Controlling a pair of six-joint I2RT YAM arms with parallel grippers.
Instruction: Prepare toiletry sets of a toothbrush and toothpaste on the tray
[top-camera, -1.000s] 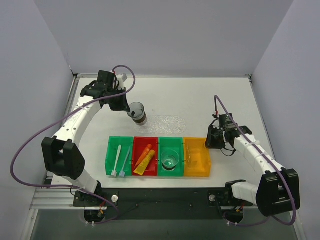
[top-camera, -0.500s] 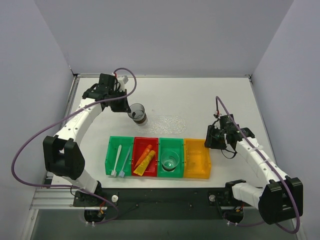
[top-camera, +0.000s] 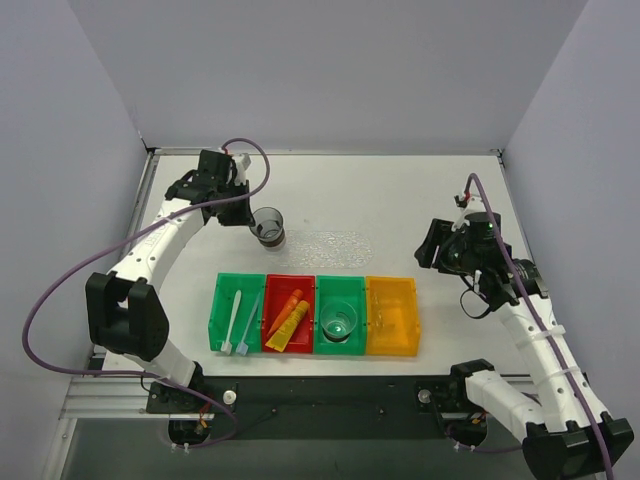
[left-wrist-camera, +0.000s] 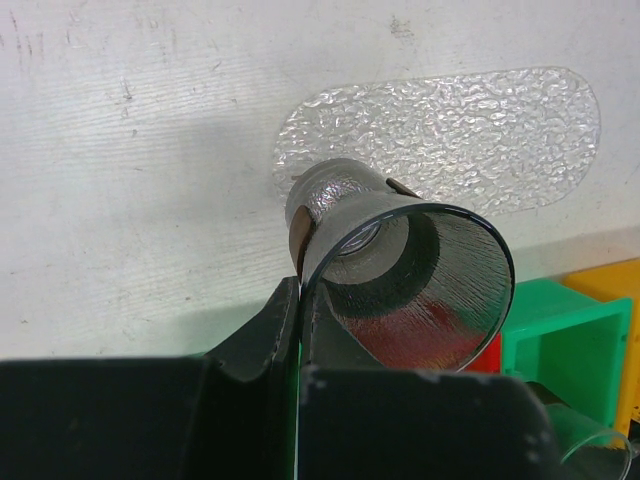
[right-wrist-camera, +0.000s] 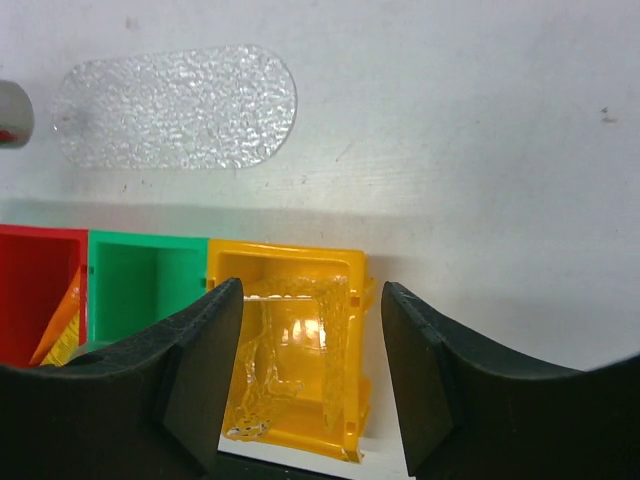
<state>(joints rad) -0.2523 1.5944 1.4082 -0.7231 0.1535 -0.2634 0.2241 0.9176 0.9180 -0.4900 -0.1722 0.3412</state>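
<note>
item 1, left end effector (left-wrist-camera: 300, 300): closed on the rim of a clear cup (left-wrist-camera: 400, 270), one finger inside the wall and one outside. the cup hangs tilted at the left end of the tray (left-wrist-camera: 470, 130). we cannot tell whether its base touches anything. we judge a rim pinch is used because the round wall is too wide to span.

item 2, right end effector (right-wrist-camera: 310, 300): jaws spread wide, holding nothing, hovering over the back of the orange bin (right-wrist-camera: 290, 260). something clear and crinkled sits inside that bin; we cannot name it.

item 3, tray: lies flat on the bench (top-camera: 400, 190) just behind the row of bins. no brush or tube is on it yet, so we count no set as begun.

item 4, white toothbrush (top-camera: 235, 318) and pale blue toothbrush (top-camera: 250, 318): side by side in the left green bin (top-camera: 222, 300), sorted by kind for picking.

item 5, orange tube (top-camera: 283, 310) and yellow-orange tube (top-camera: 292, 326): together in the red bin (top-camera: 290, 282), touching.

item 6, second cup (top-camera: 340, 322): upright in the next green bin (top-camera: 340, 283).
</note>
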